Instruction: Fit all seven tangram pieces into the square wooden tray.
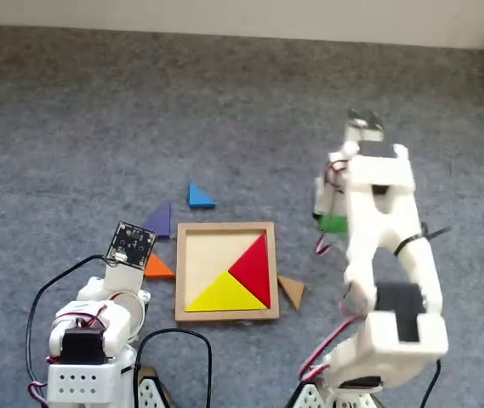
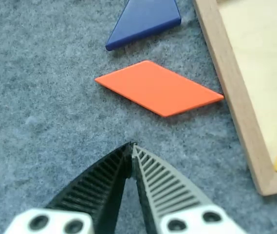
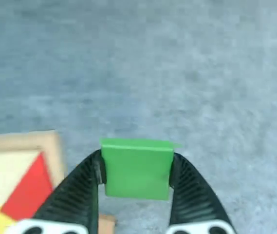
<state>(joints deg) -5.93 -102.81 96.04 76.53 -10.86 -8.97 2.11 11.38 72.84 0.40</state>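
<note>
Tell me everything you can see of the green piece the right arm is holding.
The green piece is a flat, square-looking tile in plain matte green, with one thin edge showing. The right gripper clamps it by two opposite sides, its face turned to the wrist camera. It sits over the grey carpet, outside the wooden tray and off its right side. From the high view it is partly hidden under the arm. It is held up in the air, not touching the carpet.

The tray (image 2: pixel 234 102) is pale smooth wood, the carpet (image 2: pixel 41 122) rough cloth.

Left hand (image 2: pixel 131 147) closed; right hand (image 3: pixel 137 158) grips green square (image 3: pixel 137 173).
</note>
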